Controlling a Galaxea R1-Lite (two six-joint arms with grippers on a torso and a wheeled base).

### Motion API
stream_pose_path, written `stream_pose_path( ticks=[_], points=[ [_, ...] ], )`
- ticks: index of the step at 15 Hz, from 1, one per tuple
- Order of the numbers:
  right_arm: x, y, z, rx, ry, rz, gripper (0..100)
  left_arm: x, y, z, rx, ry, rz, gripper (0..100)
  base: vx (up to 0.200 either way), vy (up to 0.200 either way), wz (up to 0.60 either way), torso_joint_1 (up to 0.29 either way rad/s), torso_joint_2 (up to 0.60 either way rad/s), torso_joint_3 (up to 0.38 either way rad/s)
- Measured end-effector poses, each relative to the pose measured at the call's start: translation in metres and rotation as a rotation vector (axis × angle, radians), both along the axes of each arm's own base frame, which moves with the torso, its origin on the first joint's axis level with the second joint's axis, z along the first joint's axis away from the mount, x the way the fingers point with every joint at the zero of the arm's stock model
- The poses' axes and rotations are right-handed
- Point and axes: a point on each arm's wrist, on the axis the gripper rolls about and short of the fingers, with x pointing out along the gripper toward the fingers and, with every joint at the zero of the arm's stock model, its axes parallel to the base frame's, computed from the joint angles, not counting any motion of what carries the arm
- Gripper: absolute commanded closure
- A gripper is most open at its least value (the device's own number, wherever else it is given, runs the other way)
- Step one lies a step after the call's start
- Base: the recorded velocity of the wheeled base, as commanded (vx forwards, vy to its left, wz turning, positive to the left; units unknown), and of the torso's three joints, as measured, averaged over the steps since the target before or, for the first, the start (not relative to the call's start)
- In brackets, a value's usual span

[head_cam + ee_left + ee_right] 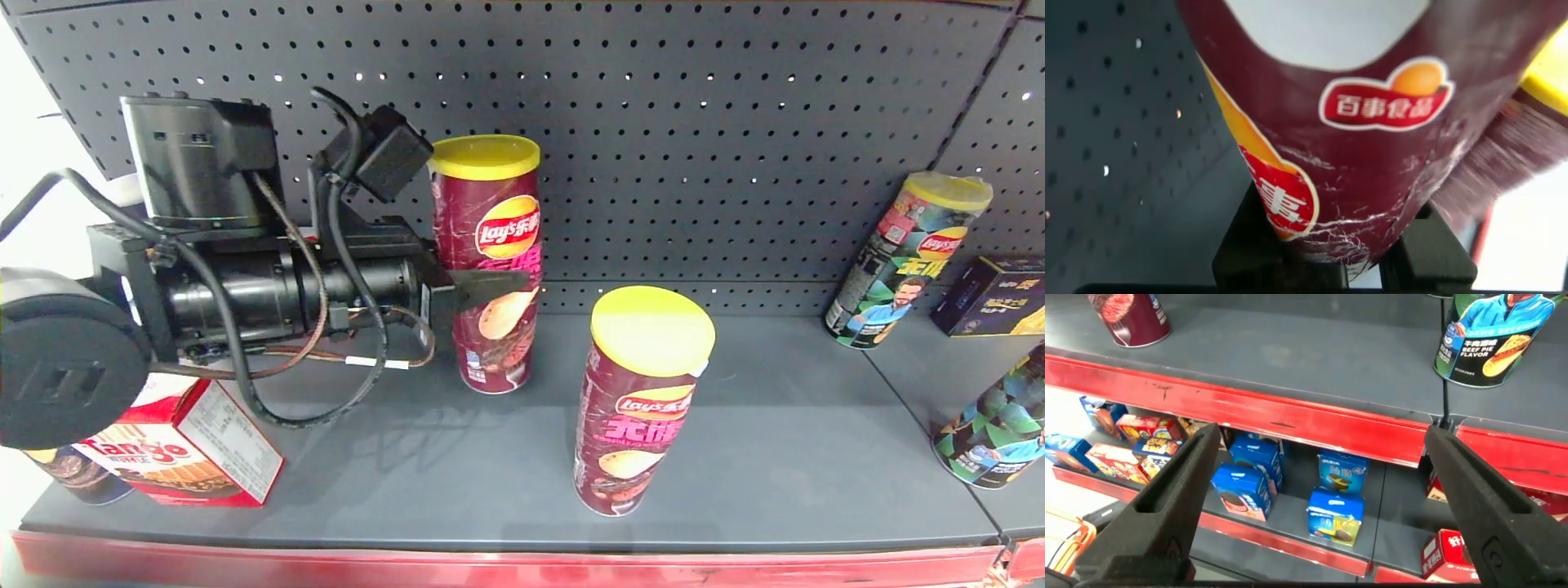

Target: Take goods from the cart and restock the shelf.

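Chips can (487, 212), maroon with a yellow lid, stands upright just left of centre on the shelf (784, 425), close to the pegboard (694, 98). My left jaws are clamped across its middle. Whether its base rests on the shelf or hangs just clear, I cannot tell, and my arm hides its left flank. A second maroon can (633, 408) stands nearer, at centre, apart from the first. A red wafer box (196, 457) at near left is partly covered by my arm, and a dark can (77, 482) beside it barely shows. My right jaws are spread wide with nothing between them, before the shelf's red edge (1290, 408); a green can (1486, 335) above it is cut off at the top.
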Motion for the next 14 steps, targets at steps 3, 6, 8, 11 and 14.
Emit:
stream_pose_path(
  ticks=[3, 6, 8, 11, 14],
  points=[
    [0.0, 0.0, 0.0, 0.0, 0.0, 0.0, 0, 0.014, -0.013, -0.007, 0.007, 0.011, -0.02, 100, 0.0, 0.0, 0.0, 0.0, 0.0, 0.0],
    [0.0, 0.0, 0.0, 0.0, 0.001, 0.0, 0, 0.03, -0.024, -0.013, 0.005, 0.008, -0.023, 100, 0.0, 0.0, 0.0, 0.0, 0.0, 0.0],
    [0.0, 0.0, 0.0, 0.0, 0.001, 0.0, 0, 0.038, -0.034, -0.017, -0.002, 0.006, -0.035, 100, 0.0, 0.0, 0.0, 0.0, 0.0, 0.0],
    [0.0, 0.0, 0.0, 0.0, 0.001, 0.0, 0, 0.047, -0.046, -0.026, 0.004, 0.021, -0.05, 100, 0.0, 0.0, 0.0, 0.0, 0.0, 0.0],
    [0.0, 0.0, 0.0, 0.0, 0.001, 0.0, 0, 0.058, -0.054, -0.033, 0.002, 0.019, -0.053, 100, 0.0, 0.0, 0.0, 0.0, 0.0, 0.0]
  ],
)
